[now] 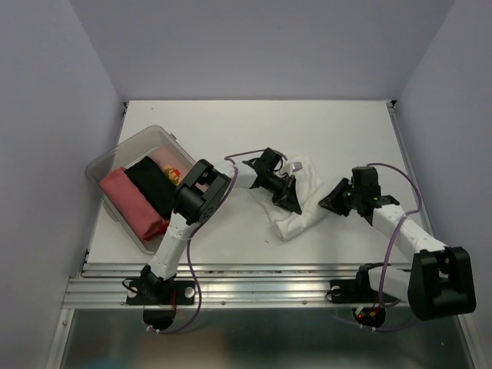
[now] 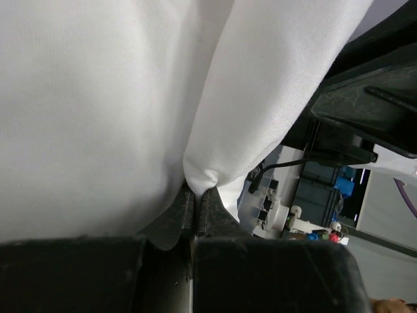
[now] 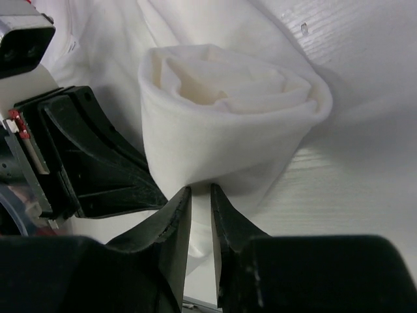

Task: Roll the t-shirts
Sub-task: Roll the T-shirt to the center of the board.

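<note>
One white table (image 1: 254,123) fills the top view, with a clear tub (image 1: 115,150) at nine o'clock. In the tub lie a salmon-pink t-shirt (image 1: 127,200), a black t-shirt (image 1: 154,188) and a printed cloth (image 1: 173,171) that is half hidden behind the left arm. Near centre lies the white t-shirt (image 1: 304,211), partly rolled. The left gripper (image 2: 197,192) is clamped on a fold of it. The right gripper (image 3: 201,195), at the roll's three o'clock, has its jaws nearly together; no cloth sits between them.

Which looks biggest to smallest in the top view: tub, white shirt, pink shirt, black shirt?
1. Tub
2. White shirt, partly covered
3. Pink shirt and black shirt: near alike, and the black one is partly hidden, so they stay unranked.
</note>
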`<state>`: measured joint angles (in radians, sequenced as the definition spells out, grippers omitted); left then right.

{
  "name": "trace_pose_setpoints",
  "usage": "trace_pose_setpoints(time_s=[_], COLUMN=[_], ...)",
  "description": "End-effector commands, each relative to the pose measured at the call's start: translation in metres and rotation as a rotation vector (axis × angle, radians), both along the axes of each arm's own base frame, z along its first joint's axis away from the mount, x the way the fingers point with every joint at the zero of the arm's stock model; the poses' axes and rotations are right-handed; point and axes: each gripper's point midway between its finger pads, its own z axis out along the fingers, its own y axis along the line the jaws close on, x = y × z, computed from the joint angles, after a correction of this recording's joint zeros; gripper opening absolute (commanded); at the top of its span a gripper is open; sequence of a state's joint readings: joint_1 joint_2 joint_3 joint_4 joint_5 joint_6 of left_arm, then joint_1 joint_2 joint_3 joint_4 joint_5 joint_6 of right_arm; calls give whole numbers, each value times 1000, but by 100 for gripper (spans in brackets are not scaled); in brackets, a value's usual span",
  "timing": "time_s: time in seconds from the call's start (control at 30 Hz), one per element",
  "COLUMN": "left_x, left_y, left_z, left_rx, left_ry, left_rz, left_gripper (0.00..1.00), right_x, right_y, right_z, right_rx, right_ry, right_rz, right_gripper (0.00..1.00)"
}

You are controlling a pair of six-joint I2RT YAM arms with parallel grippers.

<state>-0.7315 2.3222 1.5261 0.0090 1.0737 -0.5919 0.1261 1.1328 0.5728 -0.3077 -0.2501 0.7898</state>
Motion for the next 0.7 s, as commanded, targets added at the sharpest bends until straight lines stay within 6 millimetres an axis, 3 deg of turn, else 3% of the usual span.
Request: trace_pose_setpoints(time_s=[0.0,0.13,0.23,0.3,0.33,0.4,0.43,0.47,0.5,0.53,0.67], left_x=[6,8,11,14,16,19,24,26,30,34,48], left_y=[-1,-2,-2,0,0,5,5,7,12,14,29], left_z=[2,3,4,7,12,14,28,33,34,50,81], left_rx=[-3,-3,3,15,21,59,54,63,102,91,114], left_ry=[-34,-40,-53,-78,-98,-143,-183,-210,-236,-286,-387], left_rz=[-9,-7,-2,-1,2,4,9,14,35,45,135], left_gripper=[0,0,2,11,25,38,48,50,51,52,51], right_x=[40,49,51,50,49,45,43,43,41,41,42], right_y=[7,3,-13,-21,-27,-35,-37,-41,-43,-44,-47], right_z=[24,2,-16,-25,-30,-39,-41,-42,-43,-43,-42], right_rx=[21,-5,-68,-99,-125,-161,-170,-188,-196,-202,-221], right_ry=[-129,-64,-29,-6,7,43,50,53,57,56,55], right_rz=[-29,-65,-151,-184,-212,-247,-258,-271,-277,-280,-286], right_gripper=[23,22,21,20,19,18,18,18,18,18,18])
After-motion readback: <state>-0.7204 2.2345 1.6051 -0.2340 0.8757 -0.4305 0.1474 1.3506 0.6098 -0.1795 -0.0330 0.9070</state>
